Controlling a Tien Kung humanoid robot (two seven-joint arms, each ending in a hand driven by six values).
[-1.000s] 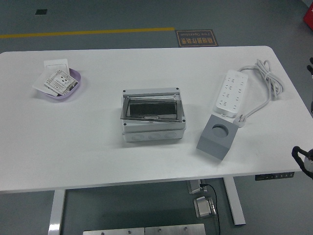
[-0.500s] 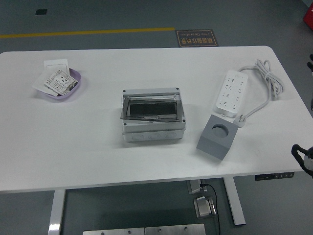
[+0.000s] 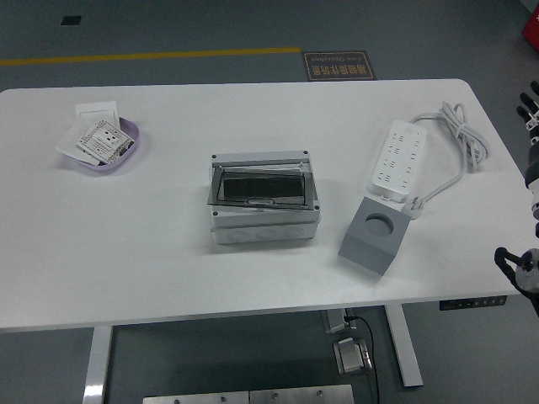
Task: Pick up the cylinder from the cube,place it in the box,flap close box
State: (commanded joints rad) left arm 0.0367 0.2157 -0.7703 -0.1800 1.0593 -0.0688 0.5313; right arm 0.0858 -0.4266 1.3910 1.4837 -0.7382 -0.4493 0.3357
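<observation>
A smooth grey cube (image 3: 374, 233) with a round recess sat near the bench's (image 3: 126, 252) right front edge, beside the open plastic box (image 3: 264, 202). No cylinder was discernible. The right hand (image 3: 529, 114) showed at the right edge; its fingers' state was unclear. A white power strip (image 3: 399, 160) lay behind.

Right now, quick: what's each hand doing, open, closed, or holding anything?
Left hand: not in view.
Right hand: its fingers and part of the hand show at the right edge, off the table; it holds nothing visible, and open or closed cannot be told.

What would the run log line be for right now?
phase: pre-grasp | cylinder: in cube | box: lid open | right robot hand: at right edge
</observation>
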